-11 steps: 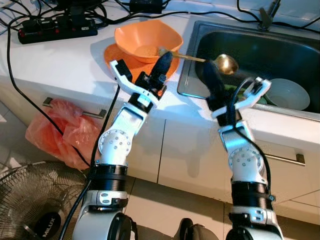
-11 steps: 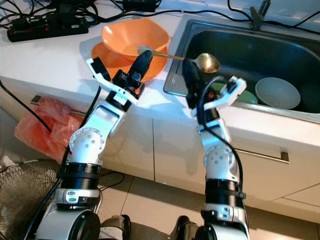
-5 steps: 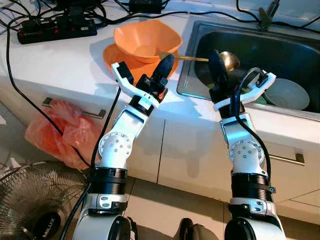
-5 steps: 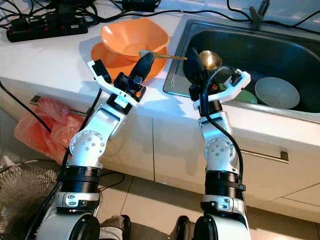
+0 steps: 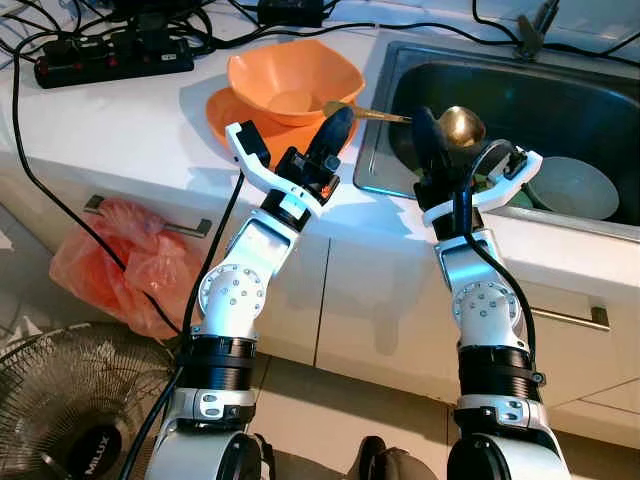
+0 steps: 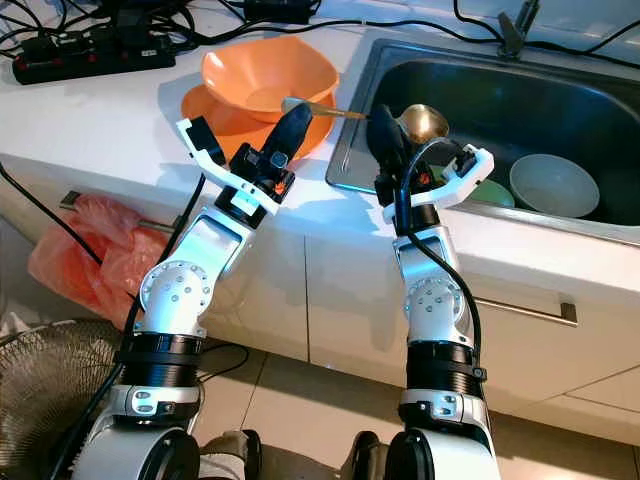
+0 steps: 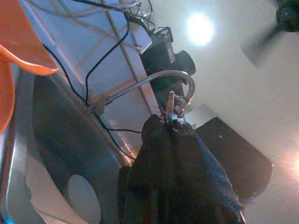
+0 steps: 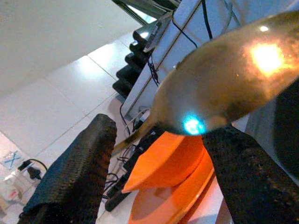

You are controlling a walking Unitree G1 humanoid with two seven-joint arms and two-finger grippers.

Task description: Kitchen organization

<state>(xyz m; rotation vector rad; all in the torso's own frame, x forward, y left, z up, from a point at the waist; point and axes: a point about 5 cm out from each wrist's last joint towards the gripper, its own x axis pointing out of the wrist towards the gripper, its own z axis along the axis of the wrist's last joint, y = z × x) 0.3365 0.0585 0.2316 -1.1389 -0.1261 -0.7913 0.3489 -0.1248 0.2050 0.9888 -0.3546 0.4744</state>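
From the head cameras I see my left gripper (image 5: 334, 125) pinched on the handle of the brass ladle (image 5: 459, 124), whose bowl hangs over the sink (image 5: 600, 118) edge with my right gripper (image 6: 432, 150) spread wide just beneath it, beside the orange bowl (image 5: 295, 75). My left wrist view shows the fingers (image 7: 177, 154) together. My right wrist view puts the ladle bowl between parted fingers — rigid, light, slick metal, so I'd judge the thin handle near the bowl the surest hold.

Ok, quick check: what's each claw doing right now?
Left claw: shut on the gold ladle, gripping its handle.
Right claw: open, beside the ladle's bowl.
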